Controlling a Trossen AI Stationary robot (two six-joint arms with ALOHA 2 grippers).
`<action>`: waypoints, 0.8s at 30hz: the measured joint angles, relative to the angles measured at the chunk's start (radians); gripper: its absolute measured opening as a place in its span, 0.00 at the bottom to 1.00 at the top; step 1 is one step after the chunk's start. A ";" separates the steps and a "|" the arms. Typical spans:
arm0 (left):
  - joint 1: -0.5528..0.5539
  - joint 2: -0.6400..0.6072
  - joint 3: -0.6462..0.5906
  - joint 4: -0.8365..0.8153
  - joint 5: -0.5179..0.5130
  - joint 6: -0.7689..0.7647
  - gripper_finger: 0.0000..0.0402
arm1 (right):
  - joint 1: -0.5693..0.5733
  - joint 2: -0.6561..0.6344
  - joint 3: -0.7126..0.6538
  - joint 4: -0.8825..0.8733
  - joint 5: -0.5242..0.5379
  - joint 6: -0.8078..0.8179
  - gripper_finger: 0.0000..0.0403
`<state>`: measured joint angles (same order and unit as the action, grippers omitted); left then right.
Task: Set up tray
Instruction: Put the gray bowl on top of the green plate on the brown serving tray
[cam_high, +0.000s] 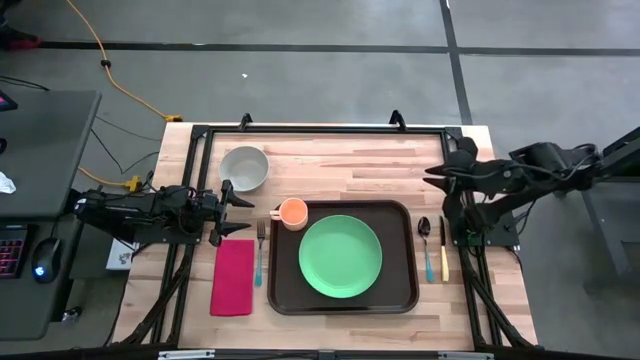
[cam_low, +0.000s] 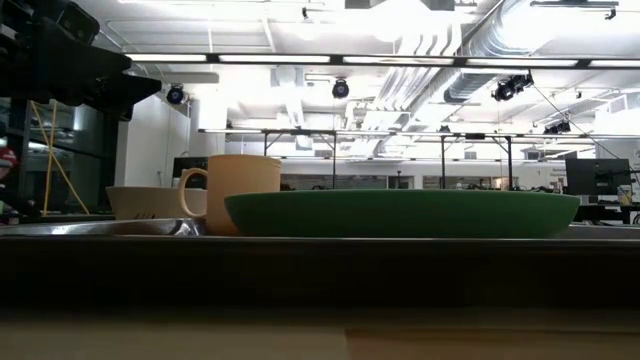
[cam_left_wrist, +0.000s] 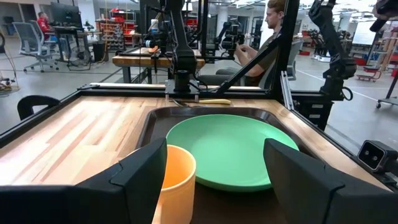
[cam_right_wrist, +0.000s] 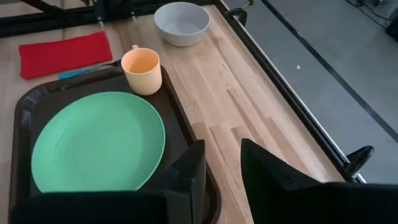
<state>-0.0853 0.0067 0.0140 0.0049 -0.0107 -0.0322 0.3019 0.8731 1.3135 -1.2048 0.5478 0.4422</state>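
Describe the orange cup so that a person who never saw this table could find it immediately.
Start from the large dark brown tray in the middle of the wooden table, which carries a green plate. The cup stands at the tray's far left corner, close beside the plate's rim. It is the only orange thing, small, with a handle, unlike the wider grey bowl on the bare wood beyond it.

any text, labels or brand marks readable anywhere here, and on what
None can be read.
The tray, green plate, orange cup, grey bowl and red napkin show plain surfaces with no print.
A paper by the table's left edge carries marks too small to read.
The monitors in the room behind are too blurred to read.
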 joint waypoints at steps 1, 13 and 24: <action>0.000 0.000 0.000 0.000 0.000 0.000 0.74 | 0.000 -0.020 -0.031 0.020 -0.002 -0.001 0.19; 0.000 0.000 0.000 0.004 -0.022 0.000 0.74 | 0.000 -0.342 -0.510 0.371 -0.060 0.052 0.19; 0.000 0.000 0.000 0.037 -0.056 -0.002 0.74 | 0.000 -0.531 -0.796 0.632 -0.105 0.076 0.19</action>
<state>-0.0851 0.0067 0.0141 0.0422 -0.0664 -0.0338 0.3016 0.3422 0.5180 -0.5729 0.4428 0.5185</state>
